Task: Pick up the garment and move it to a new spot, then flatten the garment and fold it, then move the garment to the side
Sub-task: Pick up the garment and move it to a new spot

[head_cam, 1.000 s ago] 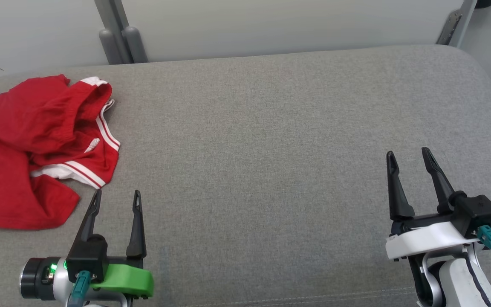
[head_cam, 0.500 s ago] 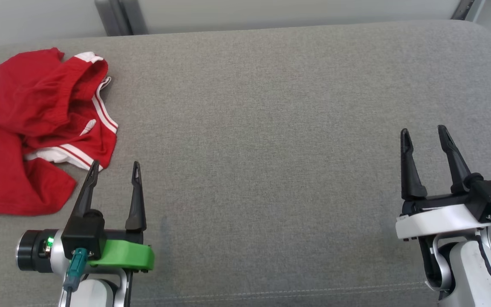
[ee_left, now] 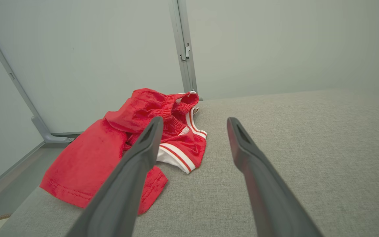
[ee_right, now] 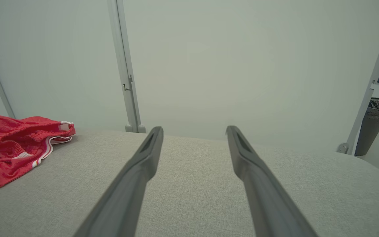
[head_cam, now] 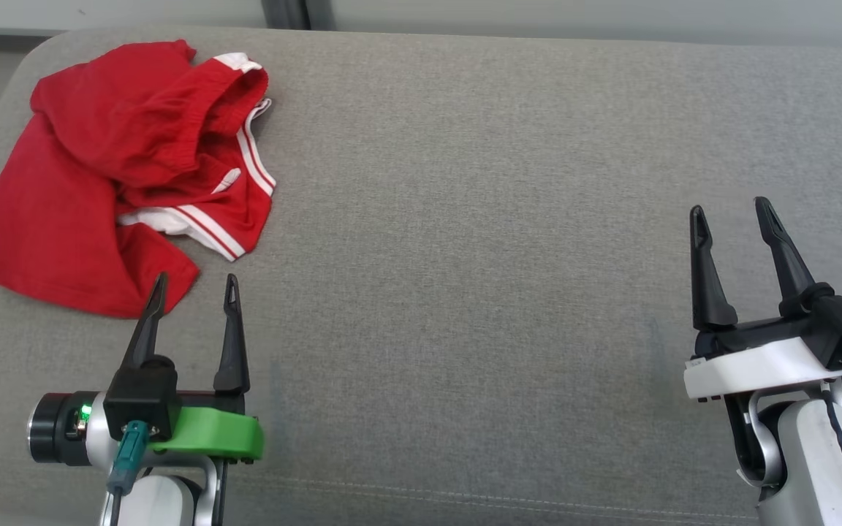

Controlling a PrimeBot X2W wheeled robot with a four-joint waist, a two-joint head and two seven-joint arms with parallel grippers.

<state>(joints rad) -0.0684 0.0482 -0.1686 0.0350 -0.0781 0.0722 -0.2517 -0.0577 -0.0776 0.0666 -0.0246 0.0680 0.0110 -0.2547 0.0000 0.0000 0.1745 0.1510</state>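
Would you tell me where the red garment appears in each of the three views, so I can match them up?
Head view: the red garment lies at upper left on the grey cushion, just beyond the left gripper.
Left wrist view: the red garment is left of centre, partly behind one finger.
Right wrist view: the red garment is at the far left edge.
Shared landmark: the grey upright post behind the cushion.
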